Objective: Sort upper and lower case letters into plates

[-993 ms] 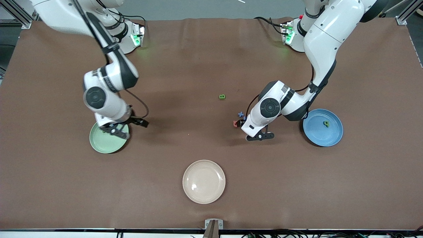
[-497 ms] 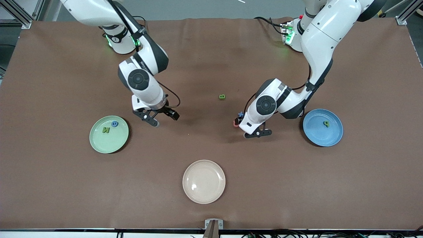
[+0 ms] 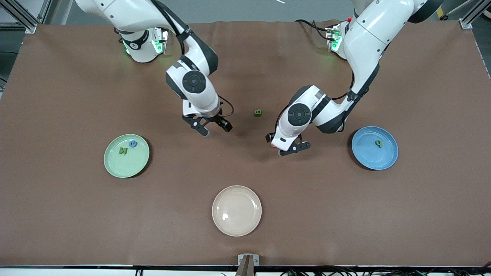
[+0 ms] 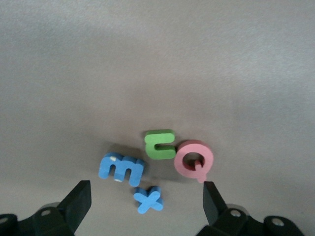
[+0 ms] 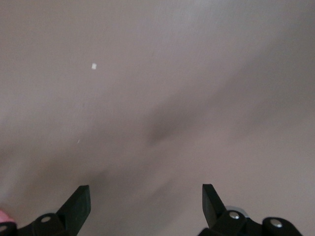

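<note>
Brown table (image 3: 422,214): the field.
Cream plate (image 3: 236,210): 6 o'clock edge.
Mint green plate (image 3: 126,155): 9 o'clock, holding green N (image 3: 123,150) and blue letter (image 3: 132,143).
Blue plate (image 3: 374,148): 3 o'clock, holding one green letter (image 3: 378,143).
Right gripper (image 3: 209,128): above bare table near centre, jaws wide, empty.
Left gripper (image 4: 145,196): jaws wide, empty, over a cluster: blue m (image 4: 120,168), blue x (image 4: 148,199), green c (image 4: 160,144), pink Q (image 4: 194,160).
Green B (image 3: 257,112): alone, between the arms.
</note>
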{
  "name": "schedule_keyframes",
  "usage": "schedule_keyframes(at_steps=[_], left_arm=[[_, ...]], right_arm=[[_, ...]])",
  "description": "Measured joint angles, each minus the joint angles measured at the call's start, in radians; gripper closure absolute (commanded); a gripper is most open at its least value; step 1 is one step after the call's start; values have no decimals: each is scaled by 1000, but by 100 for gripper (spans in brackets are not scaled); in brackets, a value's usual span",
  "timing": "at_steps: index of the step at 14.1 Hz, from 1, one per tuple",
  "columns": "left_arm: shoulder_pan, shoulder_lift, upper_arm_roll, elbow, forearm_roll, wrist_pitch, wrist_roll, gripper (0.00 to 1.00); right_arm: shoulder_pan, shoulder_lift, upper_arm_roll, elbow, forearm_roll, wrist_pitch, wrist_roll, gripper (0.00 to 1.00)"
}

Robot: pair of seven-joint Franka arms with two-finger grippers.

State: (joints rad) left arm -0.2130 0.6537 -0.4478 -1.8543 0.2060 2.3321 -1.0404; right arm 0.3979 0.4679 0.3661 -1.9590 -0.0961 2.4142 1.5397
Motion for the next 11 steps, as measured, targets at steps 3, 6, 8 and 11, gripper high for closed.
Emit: schedule_keyframes(at_steps=[3,6,8,11], left_arm=[[5,-11,0,-35,0,0,-1,0],[5,-16,1,-56,0,0,-1,0],[5,-16,1,-60,0,0,-1,1],[5,-16,2,-61,0,1,-2,5]], right_arm=[[92,62,-18,61,-40,-1,180,0],[159,116,-39,96,-68,-2,375,0],[210,150,-64,118,-100,-2,513,0],[264,184,-84,143,-117,-2,649,0]])
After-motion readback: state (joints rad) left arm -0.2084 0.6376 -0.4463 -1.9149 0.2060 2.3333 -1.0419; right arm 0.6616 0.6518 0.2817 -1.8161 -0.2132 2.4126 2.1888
